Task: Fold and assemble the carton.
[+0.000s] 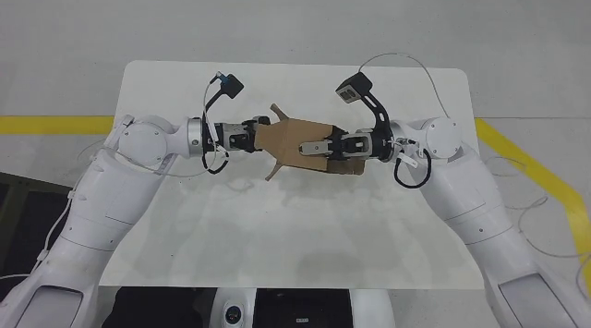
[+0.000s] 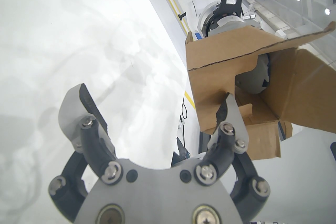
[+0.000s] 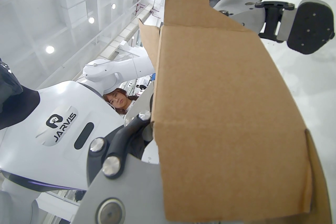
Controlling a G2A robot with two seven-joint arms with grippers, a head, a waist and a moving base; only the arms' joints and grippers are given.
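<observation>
holding carton over the middle of the table: right gripper clamped on one wall, seemingly a finger inside; left gripper spread wide, one fingertip touching the carton's edge. probably light, stiff across panels, floppy at creases, easily torn. best pinched on a flat panel beside a crease, not a ragged edge.

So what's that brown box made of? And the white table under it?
The carton looks like plain brown cardboard, matte and probably corrugated. Creased fold lines and rough cut edges show in the left wrist view. The table has a smooth white top, slightly glossy with faint reflections. It may be laminate or painted board; I cannot tell which.
</observation>
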